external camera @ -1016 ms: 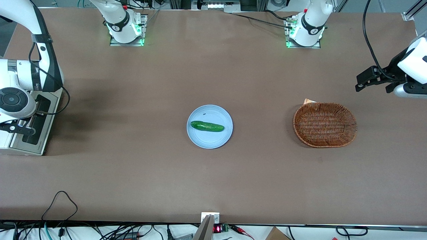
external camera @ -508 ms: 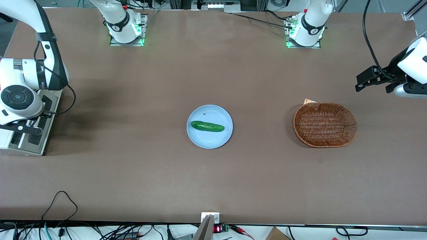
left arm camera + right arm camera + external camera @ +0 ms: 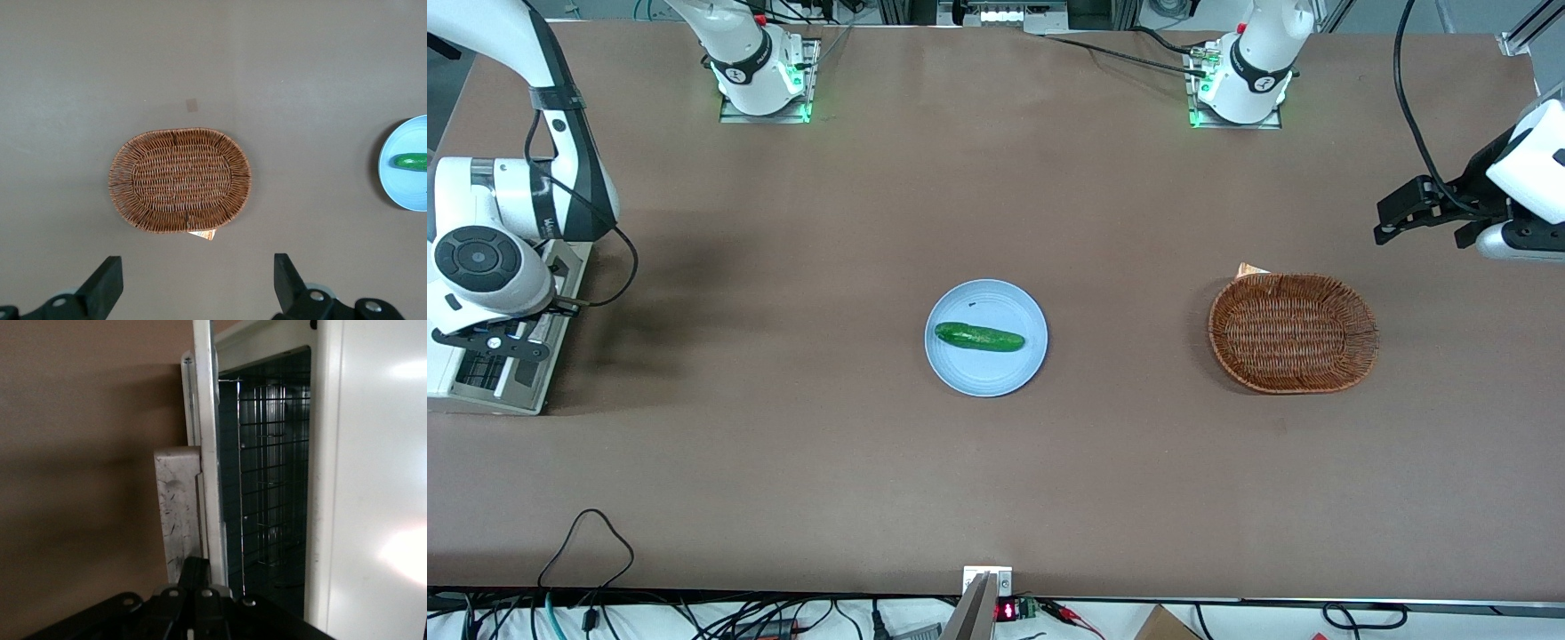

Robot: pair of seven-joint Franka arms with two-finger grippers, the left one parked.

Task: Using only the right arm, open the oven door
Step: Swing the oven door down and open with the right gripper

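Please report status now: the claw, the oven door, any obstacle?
Claw at the oven door, by its handle. Door partly open, rack visible. No obstacle seen.

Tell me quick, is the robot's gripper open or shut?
Gripper: at the oven door, by its handle; whether shut on it is not visible.

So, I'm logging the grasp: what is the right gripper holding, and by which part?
It cannot be told. The gripper sits at the silver handle of the partly open oven door, but whether it clamps the handle is not visible.
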